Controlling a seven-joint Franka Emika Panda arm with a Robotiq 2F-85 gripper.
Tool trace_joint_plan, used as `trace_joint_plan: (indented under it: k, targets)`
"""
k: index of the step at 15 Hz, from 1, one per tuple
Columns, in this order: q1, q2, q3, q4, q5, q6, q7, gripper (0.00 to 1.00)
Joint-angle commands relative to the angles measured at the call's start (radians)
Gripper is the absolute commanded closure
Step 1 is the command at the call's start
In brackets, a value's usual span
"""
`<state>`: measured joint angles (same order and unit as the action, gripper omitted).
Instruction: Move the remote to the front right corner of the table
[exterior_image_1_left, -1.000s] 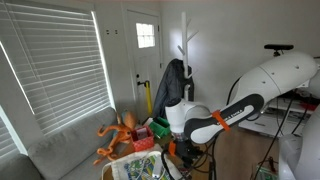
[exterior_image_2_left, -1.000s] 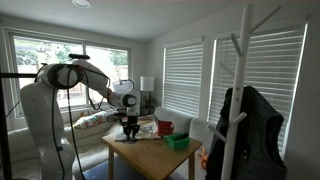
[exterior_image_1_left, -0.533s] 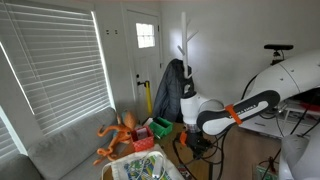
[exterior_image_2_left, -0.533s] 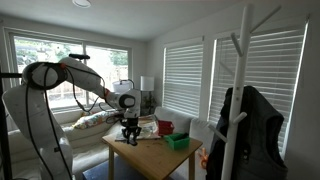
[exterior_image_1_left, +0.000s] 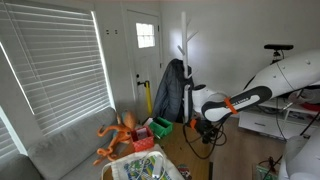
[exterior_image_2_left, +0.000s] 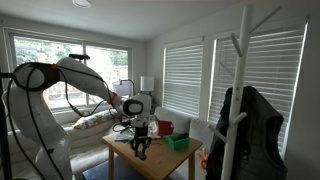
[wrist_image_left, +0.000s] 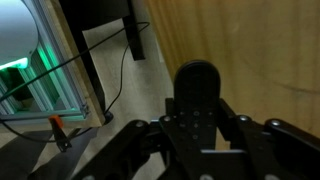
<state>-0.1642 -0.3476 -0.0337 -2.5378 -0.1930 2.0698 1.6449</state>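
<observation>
The gripper (wrist_image_left: 197, 118) is clamped on the black remote (wrist_image_left: 197, 82), which stands between its jaws just above the wooden table (wrist_image_left: 270, 50) (near an edge, with floor (wrist_image_left: 145, 75) beyond). The pick-up looks done. Carrying the remote to the front right corner and setting it down remain. No writing is readable anywhere.

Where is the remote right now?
In the wrist view the remote sits in the gripper, above the brown table and close to the table edge at the picture's left.
</observation>
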Motion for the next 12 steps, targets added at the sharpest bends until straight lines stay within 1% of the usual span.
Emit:
trace_joint_plan:
  k: [1, 2, 3, 4, 5, 7, 8, 9, 10, 11, 12]
  targets:
    - [-0.091, -0.032, -0.079, -0.024, -0.085, 0.047, -0.149, 0.82]
    - [-0.111, -0.027, -0.094, -0.016, -0.099, 0.057, -0.185, 0.82]
    - [-0.124, -0.016, -0.109, -0.003, -0.085, 0.074, -0.212, 0.82]
    - [-0.13, -0.002, -0.116, 0.016, -0.042, 0.048, -0.211, 0.82]
    - [-0.133, -0.001, -0.096, 0.002, -0.061, 0.051, -0.191, 0.57]
    - [-0.142, -0.001, -0.107, 0.007, -0.059, 0.051, -0.202, 0.57]
    - [-0.142, -0.001, -0.107, 0.007, -0.059, 0.051, -0.202, 0.82]
    - [-0.139, -0.009, -0.118, -0.006, -0.062, 0.109, -0.237, 0.82]
    - [-0.137, -0.014, -0.135, -0.014, -0.07, 0.169, -0.302, 0.82]
    - [-0.143, -0.009, -0.138, -0.011, -0.093, 0.213, -0.348, 0.82]
    - [-0.149, 0.003, -0.144, 0.0, -0.09, 0.239, -0.38, 0.82]
